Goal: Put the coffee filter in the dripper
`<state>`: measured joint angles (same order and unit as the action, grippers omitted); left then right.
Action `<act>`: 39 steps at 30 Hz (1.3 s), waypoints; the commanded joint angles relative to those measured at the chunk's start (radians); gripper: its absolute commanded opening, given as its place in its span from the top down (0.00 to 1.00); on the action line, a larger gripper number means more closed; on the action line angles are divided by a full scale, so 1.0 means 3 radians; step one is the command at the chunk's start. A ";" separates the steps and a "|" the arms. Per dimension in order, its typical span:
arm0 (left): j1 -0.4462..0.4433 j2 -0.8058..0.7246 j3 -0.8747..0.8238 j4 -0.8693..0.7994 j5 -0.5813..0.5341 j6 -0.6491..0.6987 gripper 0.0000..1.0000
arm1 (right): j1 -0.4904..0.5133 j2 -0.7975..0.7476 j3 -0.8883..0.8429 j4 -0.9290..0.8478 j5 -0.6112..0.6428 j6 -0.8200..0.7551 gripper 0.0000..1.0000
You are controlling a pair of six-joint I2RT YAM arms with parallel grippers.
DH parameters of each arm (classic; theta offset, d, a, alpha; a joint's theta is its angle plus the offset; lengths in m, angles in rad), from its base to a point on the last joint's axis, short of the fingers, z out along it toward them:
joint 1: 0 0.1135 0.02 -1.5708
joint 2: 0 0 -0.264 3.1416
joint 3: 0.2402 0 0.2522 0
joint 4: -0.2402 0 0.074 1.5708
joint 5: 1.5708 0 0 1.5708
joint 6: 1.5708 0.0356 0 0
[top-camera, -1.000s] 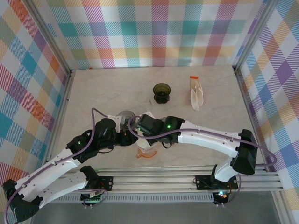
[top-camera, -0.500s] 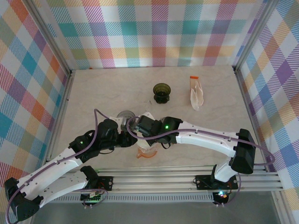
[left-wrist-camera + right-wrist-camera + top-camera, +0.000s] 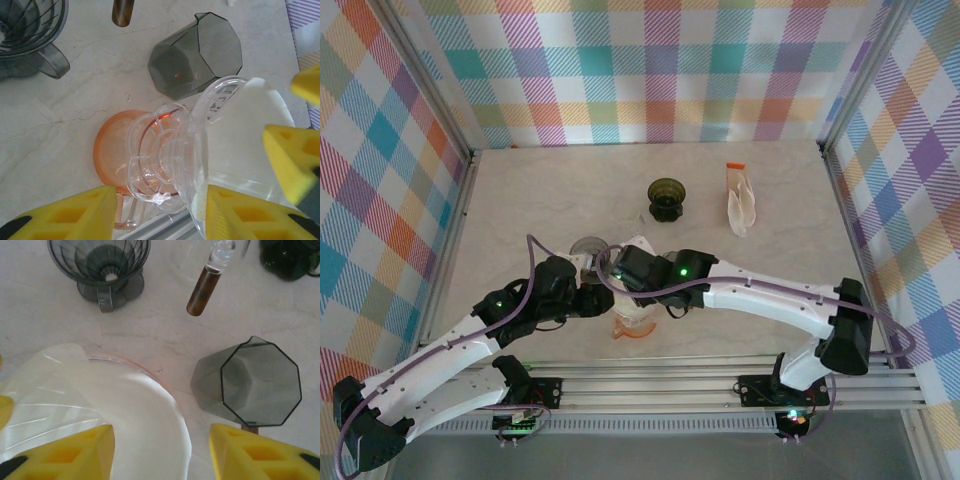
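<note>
1. The coffee filter [image 3: 145,415] is already inside the clear dripper [image 3: 165,165]. Its white paper lines the dripper's cone and reaches the rim.
2. In the left wrist view the clear dripper looks tipped over, with its mouth to one side and its flanged foot above an orange cup-like piece [image 3: 112,150] lying just under it.
3. The right gripper [image 3: 161,429] stands with its fingers spread wide at the dripper's mouth. The paper lies loose between them, so I judge the filter released.
4. The left gripper [image 3: 160,192] has a finger close on either side of the dripper's rim. Whether they pinch it or merely flank it, I cannot tell.
5. Done, in my judgement: the main step, getting the paper into the cone.
6. Probably left to do: check that the paper sits snug rather than riding up at the dripper's rim, set the dripper level, and draw both arms away.
</note>
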<state>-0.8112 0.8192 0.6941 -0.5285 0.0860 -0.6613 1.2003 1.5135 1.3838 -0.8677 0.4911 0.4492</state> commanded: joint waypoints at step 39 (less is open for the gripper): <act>-0.0023 -0.0068 -0.0038 0.0039 0.0066 -0.0048 0.41 | -0.0483 0.0533 -0.0168 0.0047 -0.1080 -0.0030 0.35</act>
<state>-0.8112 0.8165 0.6830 -0.5186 0.0891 -0.6666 1.0588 1.6619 1.3460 -0.8570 0.1764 0.4484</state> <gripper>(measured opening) 0.585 0.648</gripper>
